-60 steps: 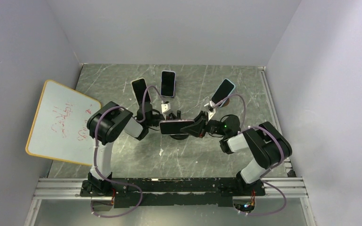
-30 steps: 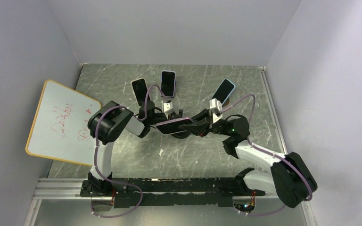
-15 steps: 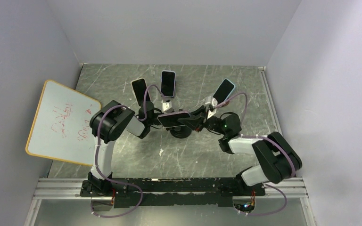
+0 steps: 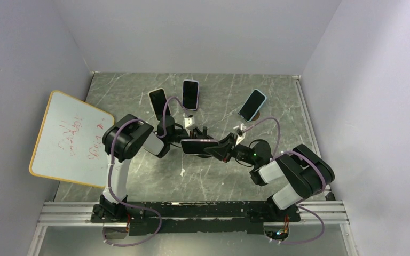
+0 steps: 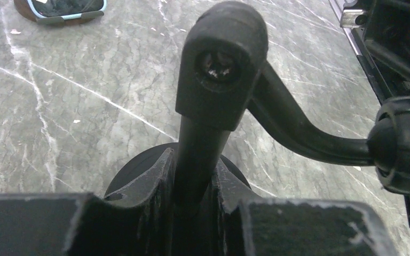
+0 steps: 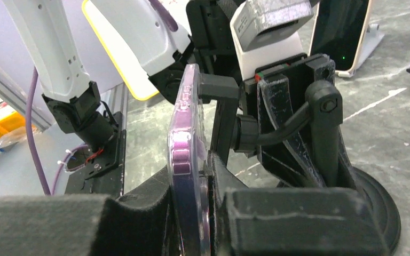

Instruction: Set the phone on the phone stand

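A phone in a purple case (image 4: 198, 145) lies across the middle of the table, seen edge-on in the right wrist view (image 6: 188, 160). My right gripper (image 4: 223, 149) is shut on its right end (image 6: 205, 213). The phone's back is against the clamp of the black phone stand (image 6: 320, 138), whose round base (image 5: 139, 173) rests on the table. My left gripper (image 4: 188, 140) is shut on the stand's upright post (image 5: 197, 160) just above the base, fingers (image 5: 152, 181) on both sides.
Three other phones stand on stands at the back: a dark one (image 4: 158, 103), one (image 4: 190, 94) beside it, and a blue-edged one (image 4: 252, 104). A yellow-rimmed whiteboard (image 4: 66, 140) leans at the left wall. Walls close in on three sides.
My right arm swung out and back, its gripper now lower and nearer. The phone has dropped back to the level of the stand's clamp. My left gripper stays on the post.
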`<action>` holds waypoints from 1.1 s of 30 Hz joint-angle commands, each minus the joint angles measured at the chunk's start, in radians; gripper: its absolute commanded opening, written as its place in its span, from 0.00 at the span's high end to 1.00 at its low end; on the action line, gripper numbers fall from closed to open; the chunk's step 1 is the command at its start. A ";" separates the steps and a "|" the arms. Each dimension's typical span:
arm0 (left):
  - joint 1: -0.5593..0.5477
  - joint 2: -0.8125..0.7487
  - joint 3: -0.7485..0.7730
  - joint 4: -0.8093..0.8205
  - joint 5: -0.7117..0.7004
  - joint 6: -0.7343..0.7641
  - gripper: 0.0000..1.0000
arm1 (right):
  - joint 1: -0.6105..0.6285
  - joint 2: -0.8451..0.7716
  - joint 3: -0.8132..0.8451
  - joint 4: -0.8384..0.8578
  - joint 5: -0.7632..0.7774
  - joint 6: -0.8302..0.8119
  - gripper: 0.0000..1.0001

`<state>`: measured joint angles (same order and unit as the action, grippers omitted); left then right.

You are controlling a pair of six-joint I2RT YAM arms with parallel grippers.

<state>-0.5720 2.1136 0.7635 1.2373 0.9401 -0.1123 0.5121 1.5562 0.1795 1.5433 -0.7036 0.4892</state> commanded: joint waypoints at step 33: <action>0.072 -0.009 0.077 -0.495 0.005 0.096 0.95 | 0.011 -0.041 0.095 -0.280 0.226 -0.157 1.00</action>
<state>-0.5278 2.0666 0.8612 0.9279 0.9882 0.0269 0.5674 1.5448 0.2226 1.3811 -0.5697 0.3946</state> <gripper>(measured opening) 0.265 0.178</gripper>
